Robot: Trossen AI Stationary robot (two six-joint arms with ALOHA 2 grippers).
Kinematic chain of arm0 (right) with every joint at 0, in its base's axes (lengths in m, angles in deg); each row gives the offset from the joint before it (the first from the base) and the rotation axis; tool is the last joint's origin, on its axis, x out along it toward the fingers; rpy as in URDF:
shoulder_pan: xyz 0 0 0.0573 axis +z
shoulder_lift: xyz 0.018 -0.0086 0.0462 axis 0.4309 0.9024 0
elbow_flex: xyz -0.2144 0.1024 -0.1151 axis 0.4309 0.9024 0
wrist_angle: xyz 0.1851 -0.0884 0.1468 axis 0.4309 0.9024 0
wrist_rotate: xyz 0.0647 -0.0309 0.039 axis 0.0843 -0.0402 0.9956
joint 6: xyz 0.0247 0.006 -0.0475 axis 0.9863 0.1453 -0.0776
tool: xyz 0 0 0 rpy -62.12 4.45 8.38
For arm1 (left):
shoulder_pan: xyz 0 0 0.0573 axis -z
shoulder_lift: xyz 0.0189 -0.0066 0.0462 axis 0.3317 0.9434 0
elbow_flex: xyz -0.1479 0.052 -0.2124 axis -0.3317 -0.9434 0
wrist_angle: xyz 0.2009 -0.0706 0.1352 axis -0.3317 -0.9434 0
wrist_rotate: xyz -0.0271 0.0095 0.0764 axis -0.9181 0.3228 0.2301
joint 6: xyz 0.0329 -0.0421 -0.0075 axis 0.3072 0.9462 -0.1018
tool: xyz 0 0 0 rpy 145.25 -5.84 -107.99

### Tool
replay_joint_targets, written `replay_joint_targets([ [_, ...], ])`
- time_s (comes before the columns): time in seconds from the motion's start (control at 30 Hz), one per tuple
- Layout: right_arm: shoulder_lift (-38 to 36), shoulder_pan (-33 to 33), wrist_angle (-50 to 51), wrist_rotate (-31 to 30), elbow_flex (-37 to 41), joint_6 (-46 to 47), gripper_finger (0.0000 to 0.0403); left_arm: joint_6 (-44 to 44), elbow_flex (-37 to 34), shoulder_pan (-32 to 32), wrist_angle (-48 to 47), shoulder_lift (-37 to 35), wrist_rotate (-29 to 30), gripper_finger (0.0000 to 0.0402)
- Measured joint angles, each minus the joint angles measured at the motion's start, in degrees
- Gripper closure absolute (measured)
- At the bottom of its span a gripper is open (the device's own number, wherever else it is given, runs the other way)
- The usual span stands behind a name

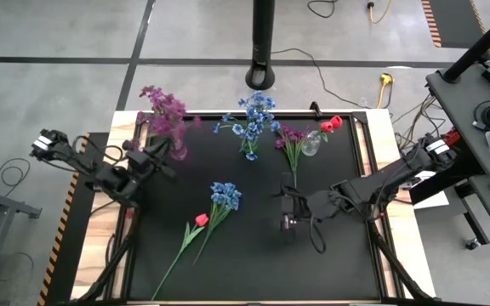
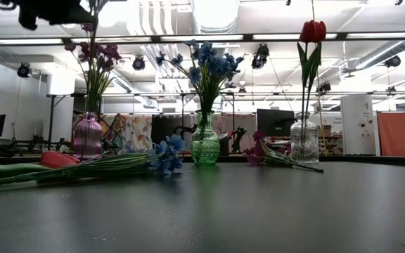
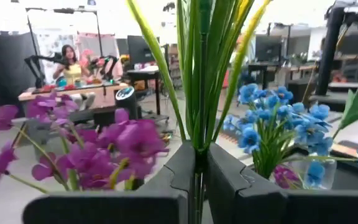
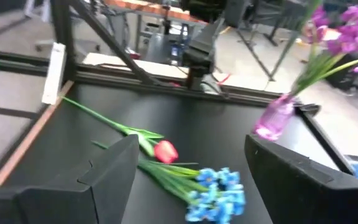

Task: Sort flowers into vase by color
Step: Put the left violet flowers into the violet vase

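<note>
The left gripper (image 3: 197,180) was clamped tight on a purple spray's stems (image 3: 199,93) above the purple vase (image 2: 87,135) while the right gripper (image 1: 287,206), jaws wide and empty, hovered mid-table, so a crooked lowering risked toppling that vase

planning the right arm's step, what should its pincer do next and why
Probably lower the right pincer, which is open and empty, toward the blue spray or red bud lying loose on the mat. Both show just ahead of it in its wrist view. The left pincer is shut on green stems by the purple vase.
</note>
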Motion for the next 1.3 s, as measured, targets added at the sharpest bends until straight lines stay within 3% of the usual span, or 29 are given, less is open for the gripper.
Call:
replay_joint_targets([
  [0.23,-0.14,-6.44,0.03,0.07,0.00,-5.62,0.0124,-0.66,-3.93,-1.94,-0.05,-6.67,-1.87,0.0393],
  [0.5,-0.20,-13.82,0.68,0.60,-0.24,-6.50,0.0123,-3.89,-4.26,-2.59,-0.94,-7.28,-4.52,0.0393],
  [0.8,-0.20,-14.47,3.01,0.79,-0.02,-5.48,0.0128,-4.35,-4.63,-4.59,-1.00,-7.14,-4.84,0.0393],
  [0.93,-0.18,-14.49,2.86,0.77,-0.02,-4.74,0.0129,-4.29,-4.61,-6.07,-0.68,-8.14,-8.20,0.0393],
  [1.2,-0.12,-14.54,-0.01,0.60,0.00,-5.61,0.0129,-3.85,-4.61,-12.48,-0.69,-10.22,-13.88,0.0393],
  [1.3,-0.12,-14.61,-1.19,0.57,0.00,-6.21,0.0129,-2.50,-4.62,-15.16,-0.97,-10.31,-13.27,0.0393],
])
